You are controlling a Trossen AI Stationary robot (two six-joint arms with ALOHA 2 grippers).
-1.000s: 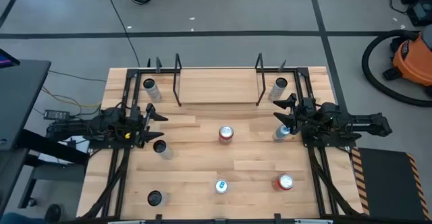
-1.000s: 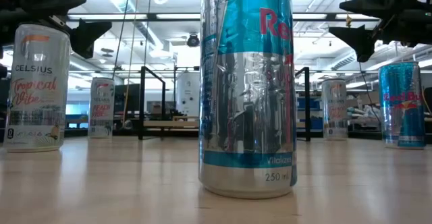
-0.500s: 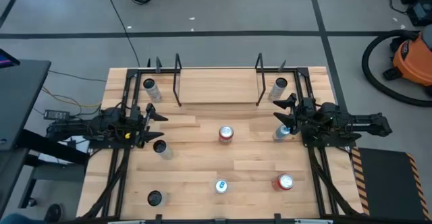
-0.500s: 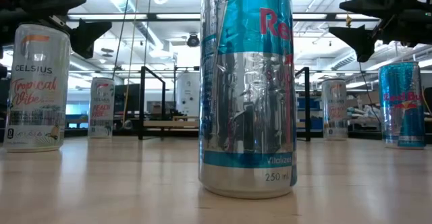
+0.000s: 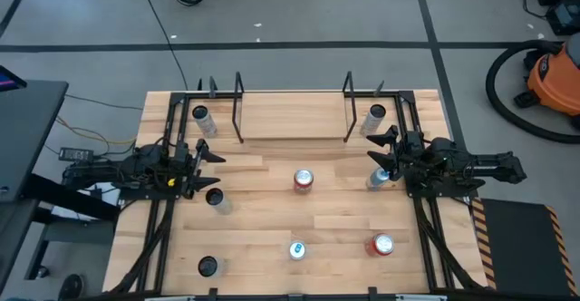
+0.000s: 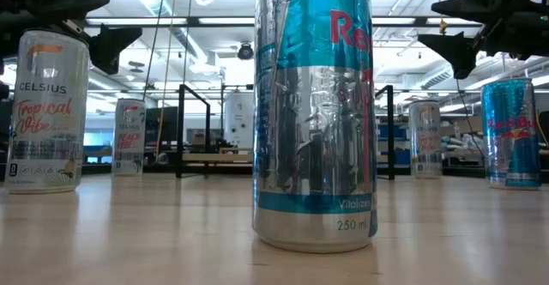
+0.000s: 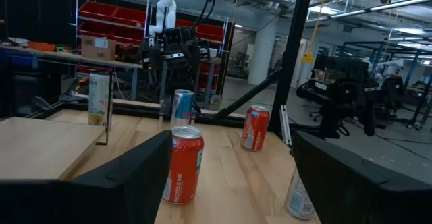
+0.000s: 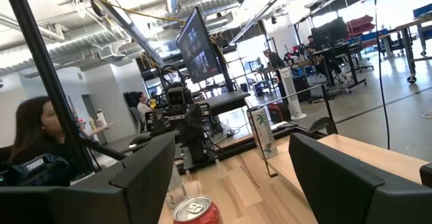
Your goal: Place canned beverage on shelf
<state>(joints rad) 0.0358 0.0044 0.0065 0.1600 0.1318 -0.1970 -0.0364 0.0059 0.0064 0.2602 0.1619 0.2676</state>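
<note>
While the shelf [image 5: 292, 115] stands apart, right claw [image 5: 382, 155] gapes above a can [image 5: 377, 179] (blue-silver); left claw [image 5: 205, 167] wide.

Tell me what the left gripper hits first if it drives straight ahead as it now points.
Probably the red can mid-table: the left wrist view shows it just ahead between the open left gripper's fingers. The gripper hangs above the table, so it might pass over the can's top.

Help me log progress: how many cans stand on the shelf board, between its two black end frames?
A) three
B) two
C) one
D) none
D: in the high view the shelf board is bare between its black end frames; the two nearest cans, one at the back left and one at the back right, stand on the table outside the frames.
</note>
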